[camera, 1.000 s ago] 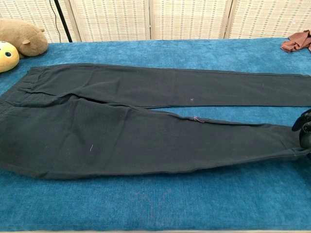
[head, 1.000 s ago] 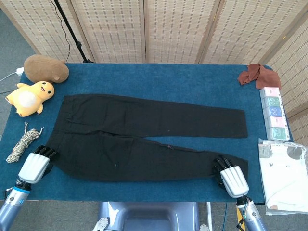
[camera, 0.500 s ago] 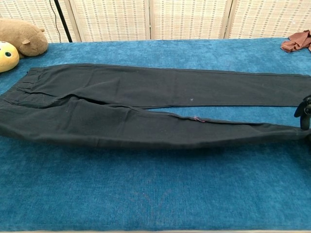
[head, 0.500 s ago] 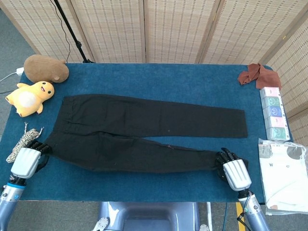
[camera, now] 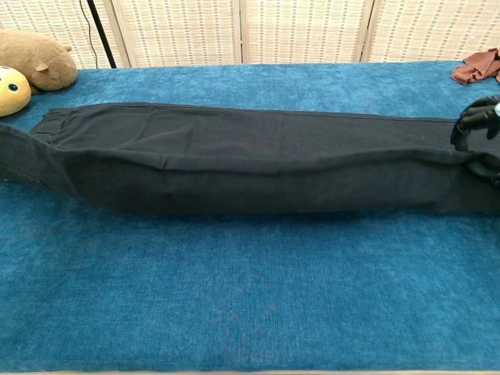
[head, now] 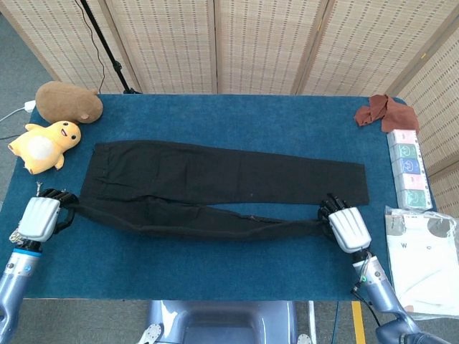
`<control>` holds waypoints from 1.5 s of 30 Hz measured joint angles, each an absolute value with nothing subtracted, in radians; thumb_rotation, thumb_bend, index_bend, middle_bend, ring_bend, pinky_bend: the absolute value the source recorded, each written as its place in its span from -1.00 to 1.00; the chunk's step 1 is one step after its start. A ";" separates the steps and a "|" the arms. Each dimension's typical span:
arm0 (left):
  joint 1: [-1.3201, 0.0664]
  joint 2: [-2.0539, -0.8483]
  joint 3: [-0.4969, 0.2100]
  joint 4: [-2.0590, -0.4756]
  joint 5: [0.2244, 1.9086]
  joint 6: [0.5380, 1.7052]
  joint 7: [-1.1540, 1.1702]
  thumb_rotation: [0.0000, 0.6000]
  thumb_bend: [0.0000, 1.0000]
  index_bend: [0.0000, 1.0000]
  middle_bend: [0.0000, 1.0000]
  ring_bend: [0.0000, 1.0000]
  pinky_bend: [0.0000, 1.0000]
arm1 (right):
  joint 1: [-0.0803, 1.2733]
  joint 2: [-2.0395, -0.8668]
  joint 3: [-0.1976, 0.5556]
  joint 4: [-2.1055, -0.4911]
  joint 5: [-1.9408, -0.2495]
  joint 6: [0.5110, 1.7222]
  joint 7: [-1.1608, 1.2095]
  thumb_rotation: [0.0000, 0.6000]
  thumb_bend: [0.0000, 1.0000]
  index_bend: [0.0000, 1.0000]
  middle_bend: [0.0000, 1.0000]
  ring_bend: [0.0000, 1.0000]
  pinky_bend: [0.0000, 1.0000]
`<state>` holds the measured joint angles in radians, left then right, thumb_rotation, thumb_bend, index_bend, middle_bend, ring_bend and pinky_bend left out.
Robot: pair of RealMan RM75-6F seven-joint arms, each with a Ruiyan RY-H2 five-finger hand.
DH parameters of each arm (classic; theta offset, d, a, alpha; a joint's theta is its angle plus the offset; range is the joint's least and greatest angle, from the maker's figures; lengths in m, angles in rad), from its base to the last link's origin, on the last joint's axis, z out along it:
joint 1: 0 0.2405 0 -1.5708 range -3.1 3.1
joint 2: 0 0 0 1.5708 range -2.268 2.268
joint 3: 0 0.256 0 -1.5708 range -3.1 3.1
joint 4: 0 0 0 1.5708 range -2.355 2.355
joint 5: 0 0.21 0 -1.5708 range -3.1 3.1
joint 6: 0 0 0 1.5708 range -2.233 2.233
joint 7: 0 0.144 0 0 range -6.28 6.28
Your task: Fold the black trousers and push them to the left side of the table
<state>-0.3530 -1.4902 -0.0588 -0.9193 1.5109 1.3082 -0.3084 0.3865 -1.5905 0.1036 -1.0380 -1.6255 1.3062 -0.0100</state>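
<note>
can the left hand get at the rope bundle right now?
Probably not yet: the left hand holds the black trousers at the waist end. The rope bundle is mostly hidden right beside it, so distance isn't the problem.

Trousers span the table — left hand and right hand at opposite ends.

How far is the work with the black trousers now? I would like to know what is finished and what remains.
Done: nothing complete; the trousers lie stretched across the middle of the table.
In hand: the first fold. The left hand grips the waist end and the right hand grips the cuff of the near leg, lifting it toward the far leg.
Left: laying that leg down, further folds, then pushing the bundle toward the left side, near the yellow toy.
</note>
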 measured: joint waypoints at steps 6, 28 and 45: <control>-0.447 -1.411 -0.140 -1.080 1.374 1.117 -0.098 1.00 0.07 0.19 0.16 -0.08 -0.30 | 0.488 -1.588 0.150 -0.951 -1.588 1.215 0.019 1.00 0.16 0.26 -0.23 -0.57 -0.25; -0.633 -1.503 -0.250 -0.938 1.241 0.962 0.011 1.00 0.05 0.19 0.16 -0.08 -0.30 | 0.700 -1.751 0.178 -0.480 -1.514 0.996 0.183 1.00 0.16 0.27 -0.22 -0.55 -0.25; -0.711 -1.589 -0.257 -0.780 1.263 0.966 -0.009 1.00 0.05 0.18 0.16 -0.08 -0.30 | 0.757 -1.820 0.173 -0.329 -1.449 0.850 0.228 1.00 0.14 -0.17 -0.51 -0.76 -0.42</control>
